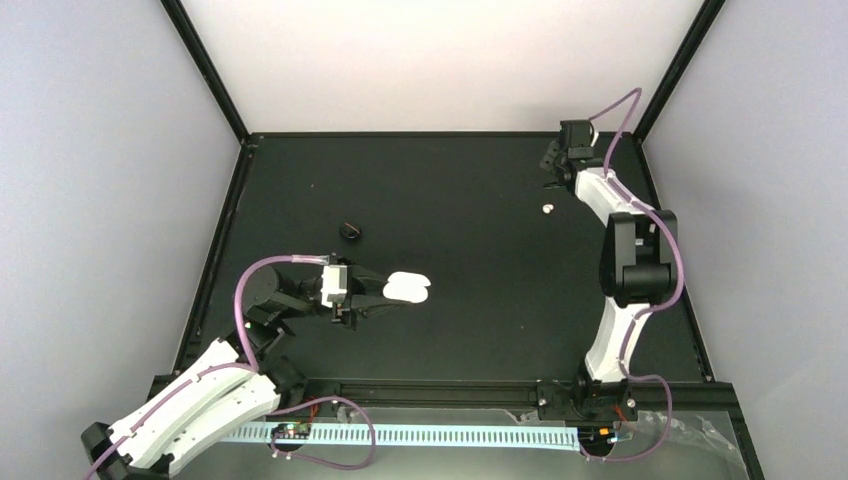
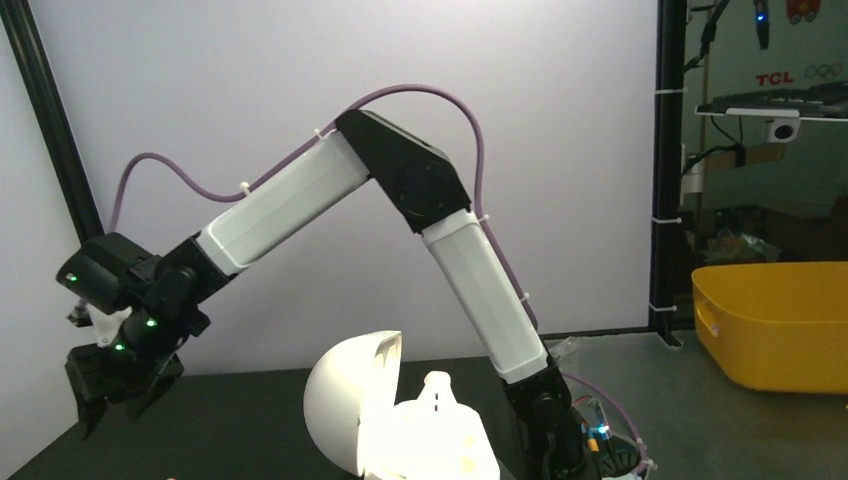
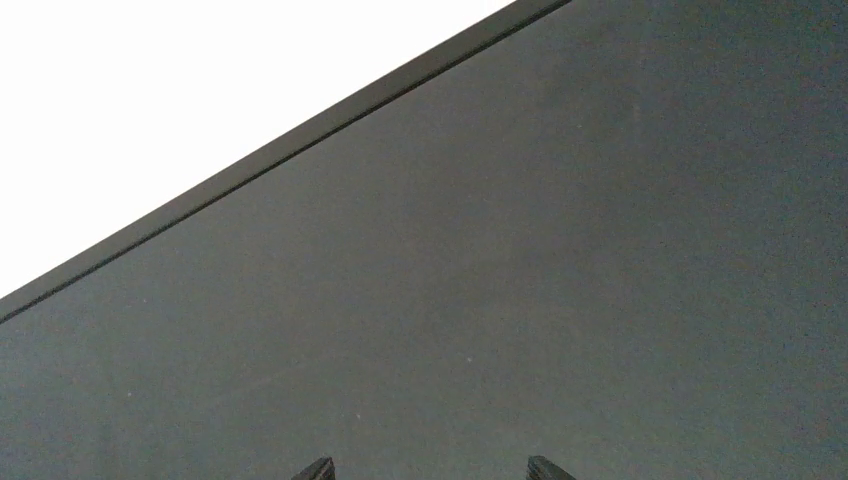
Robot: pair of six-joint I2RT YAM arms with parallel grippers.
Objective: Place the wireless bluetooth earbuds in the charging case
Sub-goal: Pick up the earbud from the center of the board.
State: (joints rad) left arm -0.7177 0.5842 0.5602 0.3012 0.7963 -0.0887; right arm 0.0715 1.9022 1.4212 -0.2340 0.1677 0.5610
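The white charging case [image 1: 408,288] lies open near the table's middle. My left gripper [image 1: 385,296] reaches it from the left, and its dark fingers close on the case's near end. In the left wrist view the case [image 2: 350,410] fills the bottom, lid raised. A glaring white knobbed piece [image 2: 438,392] stands in its base, and my own fingers are hidden. No black earbuds show in any view. My right gripper [image 1: 553,160] hangs at the far right back corner. It is open and empty over bare mat in its wrist view [image 3: 430,468].
A black round puck [image 1: 350,231] lies behind the left gripper. A tiny white bit [image 1: 548,209] lies near the right gripper. Black frame rails [image 1: 215,250] edge the mat. A yellow bin [image 2: 775,320] stands off the table.
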